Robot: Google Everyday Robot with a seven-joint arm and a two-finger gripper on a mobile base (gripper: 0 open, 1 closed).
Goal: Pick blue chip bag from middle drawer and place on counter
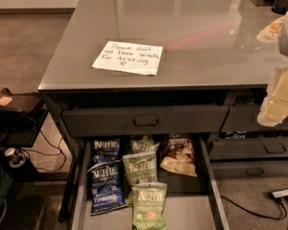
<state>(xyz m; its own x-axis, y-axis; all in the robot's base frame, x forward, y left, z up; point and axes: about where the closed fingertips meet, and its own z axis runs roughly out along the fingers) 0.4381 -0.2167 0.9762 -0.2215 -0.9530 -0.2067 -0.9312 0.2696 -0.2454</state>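
- Target first: the blue chip bag (105,188) lies flat in the left part of the middle drawer (80,190), label up. Its white logo is toward the desk and its lighter "VINEGAR" band is toward my camera.
- Just behind it lies a plainer dark blue Kettle bag (105,151). The two overlap where they meet.
- A green Kettle bag (140,168) sits against the target's right side.
- A second green bag (149,205) lies nearer the camera and covers the foot of the first green one.
- A third green bag (145,144) peeks out at the back of the drawer.
- A brown bag (178,155) printed with pale chips rests in the right rear part of the drawer, apart from the blue bags.
- The middle drawer is pulled well out, and its pale floor is bare at the front right.
- Directly above it is a closed drawer front (146,120) with a bar handle.
- The desk (206,23) has a glossy grey top, with a white handwritten note (128,57) near its front edge, left of centre.
- My tool (281,99) shows at the right edge of the frame as a pale, blurred shape in front of the desk's right front edge. It is above the right-hand drawers (276,148) and well apart from the blue chip bag.
- The tool is wide open.
- On the floor to the right runs a dark cable (249,207).
- A dark stand (19,114) sits to the left of the desk.
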